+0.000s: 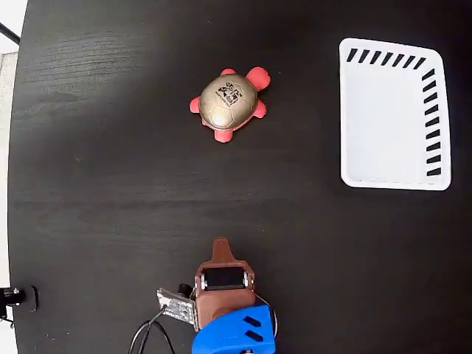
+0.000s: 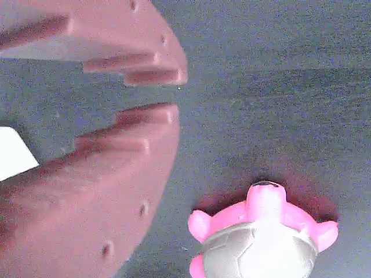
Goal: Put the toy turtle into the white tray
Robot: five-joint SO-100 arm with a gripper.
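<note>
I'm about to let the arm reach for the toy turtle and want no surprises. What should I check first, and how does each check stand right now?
1. Toy turtle is upright on the table, shell up: ok.
2. Nothing lies between the gripper and the turtle in the fixed view: ok.
3. Jaws open wide enough to take the turtle: not ok; the wrist view shows only a narrow gap at the fingertips.
4. Gripper empty: ok.
5. White tray is empty and ready to receive it: ok.
6. Turtle centred between the fingers in the wrist view: not ok; it sits off to the lower right.
</note>
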